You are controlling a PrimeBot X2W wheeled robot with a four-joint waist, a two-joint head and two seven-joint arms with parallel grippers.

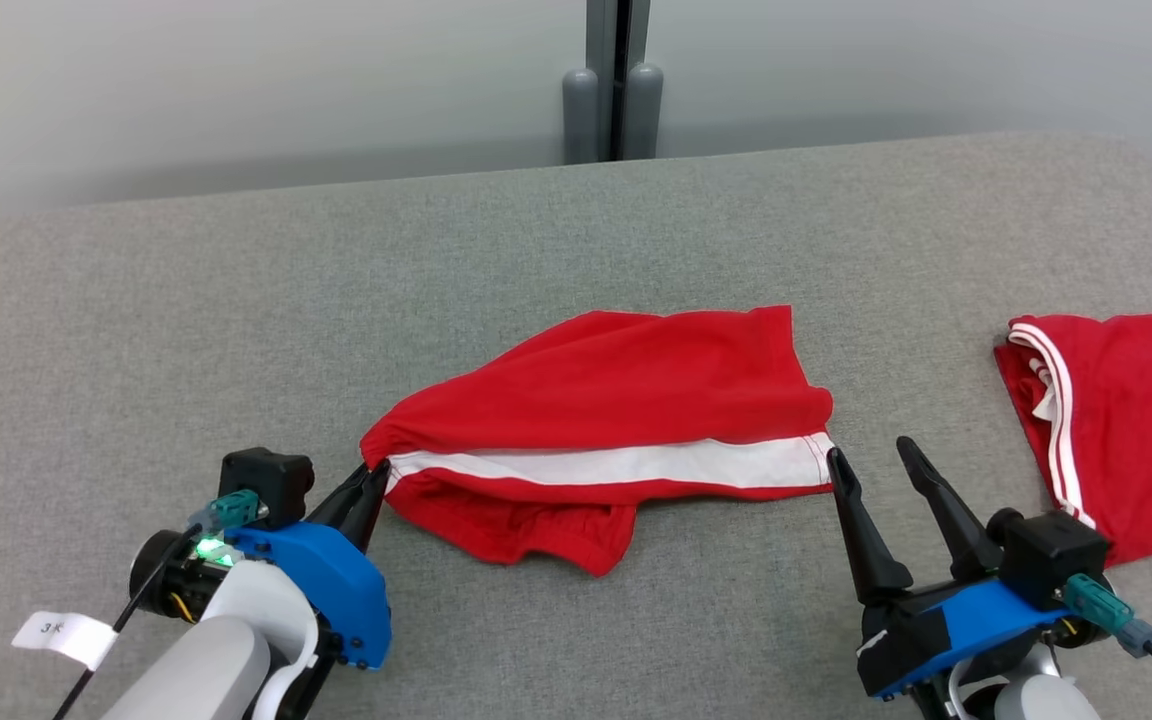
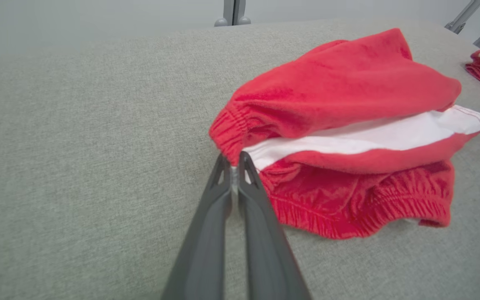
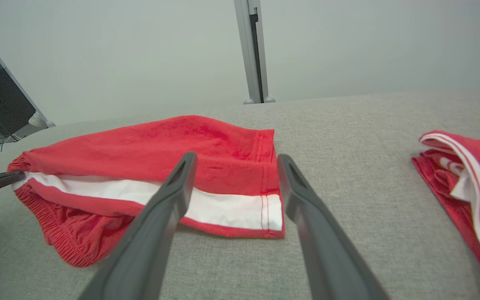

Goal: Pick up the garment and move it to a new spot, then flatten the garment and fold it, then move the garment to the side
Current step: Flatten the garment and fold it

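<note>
The red garment is spread mid-worktop, white stripe on the near side. Its left waistband corner is pinched by the left gripper, jaws closed tight. The right gripper is held wide open, empty, just beside the right hem. 1 other striped cloth is parked at the right edge.

We see red shorts with one broad white stripe down the side and a red waistband. The second garment is the same red, with thin white stripes near its edge. Under both is a speckled light grey cloth surface. The left gripper and right gripper have dark grey fingers, bright blue housings and teal connectors. A green light glows on the left one. The wall is pale grey.
</note>
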